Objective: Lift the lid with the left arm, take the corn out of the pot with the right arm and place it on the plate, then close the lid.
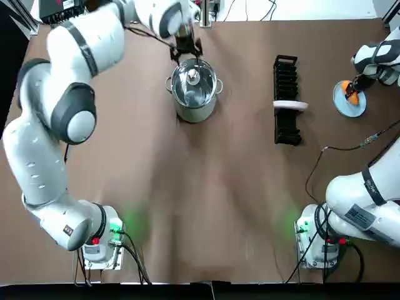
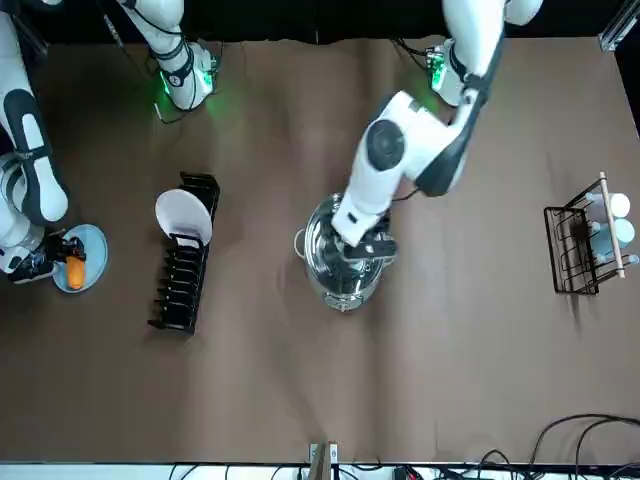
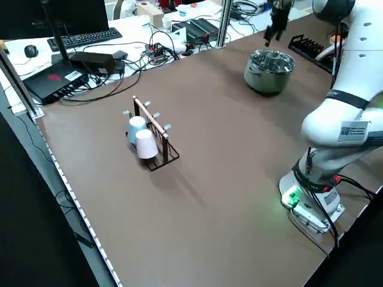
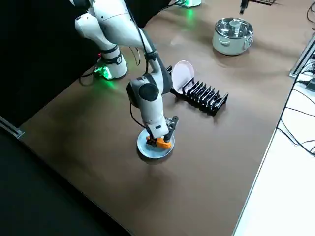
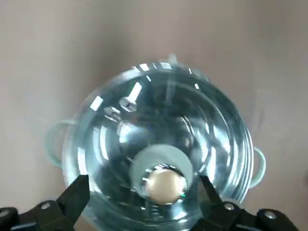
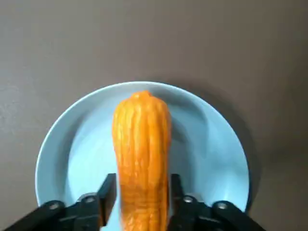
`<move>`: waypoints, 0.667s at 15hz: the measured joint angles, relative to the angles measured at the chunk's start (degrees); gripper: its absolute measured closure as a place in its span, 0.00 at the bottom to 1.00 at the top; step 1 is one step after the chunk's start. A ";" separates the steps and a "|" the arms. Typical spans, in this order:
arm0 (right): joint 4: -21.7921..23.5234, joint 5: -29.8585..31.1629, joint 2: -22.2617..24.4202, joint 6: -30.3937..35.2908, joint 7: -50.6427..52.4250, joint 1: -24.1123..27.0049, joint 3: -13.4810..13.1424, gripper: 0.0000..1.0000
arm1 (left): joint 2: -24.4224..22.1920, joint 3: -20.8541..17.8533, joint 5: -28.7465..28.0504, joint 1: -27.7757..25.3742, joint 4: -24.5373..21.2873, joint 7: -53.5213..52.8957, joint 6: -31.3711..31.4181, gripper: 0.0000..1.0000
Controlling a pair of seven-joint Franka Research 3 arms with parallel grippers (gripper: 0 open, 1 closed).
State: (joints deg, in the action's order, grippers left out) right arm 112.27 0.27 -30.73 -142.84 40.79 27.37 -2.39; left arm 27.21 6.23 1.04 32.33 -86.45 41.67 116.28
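On my left wrist feed, the left gripper (image 5: 143, 188) has its jaws spread wide and holds nothing. It hangs above the clear glass lid (image 5: 144, 125), with one finger to each side of the lid's pale round knob (image 5: 166, 184) and neither touching it. The lid sits closed on the pale grey-green pot (image 1: 195, 107).

The right gripper (image 6: 142, 192) is open around the orange corn cob (image 6: 142, 144), both fingers just clear of its sides near one end. The cob lies lengthwise over the round light-blue plate (image 6: 211, 159), its free end reaching towards the far rim.

Between the pot and that plate stands a black slotted dish rack (image 1: 286, 81) with a white plate (image 1: 290, 105) upright in one slot. Well off on the robot's left side, a small wire rack (image 2: 578, 250) carries pale cups (image 3: 143, 140). Nothing stands between either gripper and its piece.
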 joint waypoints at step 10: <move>-8.89 -0.10 1.42 6.81 -0.05 -2.87 1.49 0.00 | -22.08 -0.34 -2.27 -17.94 0.54 -33.33 -28.73 0.00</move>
State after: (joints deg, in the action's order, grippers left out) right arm 103.38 0.17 -29.31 -136.03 40.74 24.49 -0.90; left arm 5.13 5.89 -1.24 14.39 -85.92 8.33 87.55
